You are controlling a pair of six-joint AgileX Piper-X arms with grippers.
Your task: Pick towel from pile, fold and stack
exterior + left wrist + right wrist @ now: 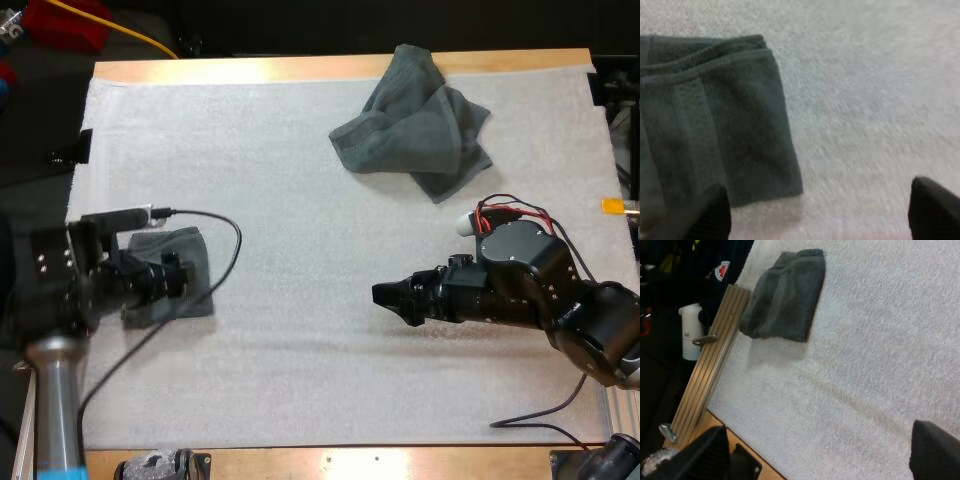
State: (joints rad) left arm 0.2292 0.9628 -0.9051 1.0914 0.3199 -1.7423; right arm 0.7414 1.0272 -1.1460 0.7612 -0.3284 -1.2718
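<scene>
The long wooden table (330, 68) carries a white mat (300, 250) that covers nearly all of its top. On the mat's far side, right of the middle, lies the crumpled dark grey-green towel (415, 125), a loose heap with one corner reaching toward the table's far edge and another trailing toward the near side. Well apart from it, at the mat's left side, lies the smaller folded dark grey-green towel (190, 265), a flat rectangle with its layered edges showing along one side. The left gripper (822, 220) hangs well above this folded towel. Its two black fingers (715, 217) stand wide apart and hold nothing: one is above the towel's corner, the other over bare mat. The right gripper (398, 297) hovers over bare mat toward the near right, pointing left toward the folded towel across the open middle of the mat. In the right wrist view its fingers (935, 452) are likewise spread wide and empty, with the folded towel far ahead near the mat's edge.
</scene>
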